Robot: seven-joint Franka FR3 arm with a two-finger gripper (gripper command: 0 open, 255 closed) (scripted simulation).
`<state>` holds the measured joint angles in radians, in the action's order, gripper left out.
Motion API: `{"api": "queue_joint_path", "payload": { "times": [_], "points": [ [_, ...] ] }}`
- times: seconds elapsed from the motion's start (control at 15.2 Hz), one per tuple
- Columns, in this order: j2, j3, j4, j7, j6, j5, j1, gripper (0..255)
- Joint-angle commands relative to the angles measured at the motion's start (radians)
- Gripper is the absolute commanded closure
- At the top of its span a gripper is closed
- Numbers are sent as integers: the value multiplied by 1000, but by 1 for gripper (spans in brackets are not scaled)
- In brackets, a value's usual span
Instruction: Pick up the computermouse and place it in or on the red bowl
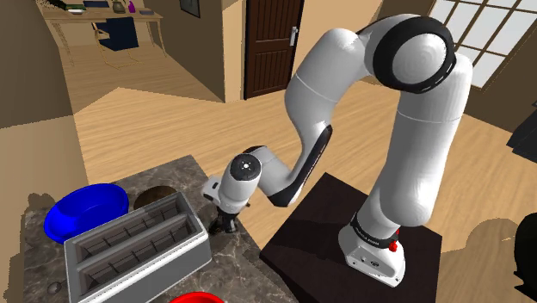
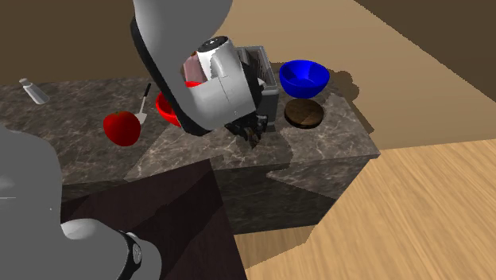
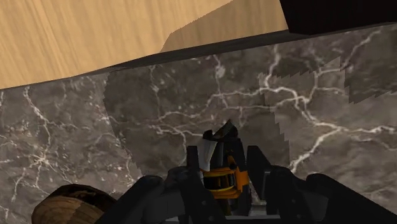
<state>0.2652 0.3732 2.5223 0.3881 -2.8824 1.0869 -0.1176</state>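
gripper [image 3: 222, 159] lower centre | fingers pinching the mouse [image 3: 214, 150] | risk: thin grip, mouse could slip swinging toward red bowl [image 1: 196, 298], bottom edge

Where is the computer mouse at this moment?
In the wrist view the computer mouse sits clasped in the tool, over the marble counter near its edge, with the brown round disc close by.

marble counter [image 2: 326, 135] | blue bowl [image 2: 304, 75] | red bowl [image 2: 165, 110] | apple [image 2: 122, 127] | wooden disc [image 2: 304, 114] | grey rack [image 1: 172, 258]
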Motion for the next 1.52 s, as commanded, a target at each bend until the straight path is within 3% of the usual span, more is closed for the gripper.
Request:
{"api": "queue_joint_path", "payload": {
  "times": [0.0, 0.59, 1.06, 1.12, 1.45],
  "points": [
    [-35, 30, 19, -59, 7, -71, 21, 255],
    [-197, 158, 80, -353, 48, -428, 100, 255],
    [-323, 192, 99, -575, 107, -709, 89, 255],
    [-329, 190, 100, -585, 111, -721, 86, 255],
    [-310, 278, 63, -401, 166, -671, 27, 255]
  ]
}}
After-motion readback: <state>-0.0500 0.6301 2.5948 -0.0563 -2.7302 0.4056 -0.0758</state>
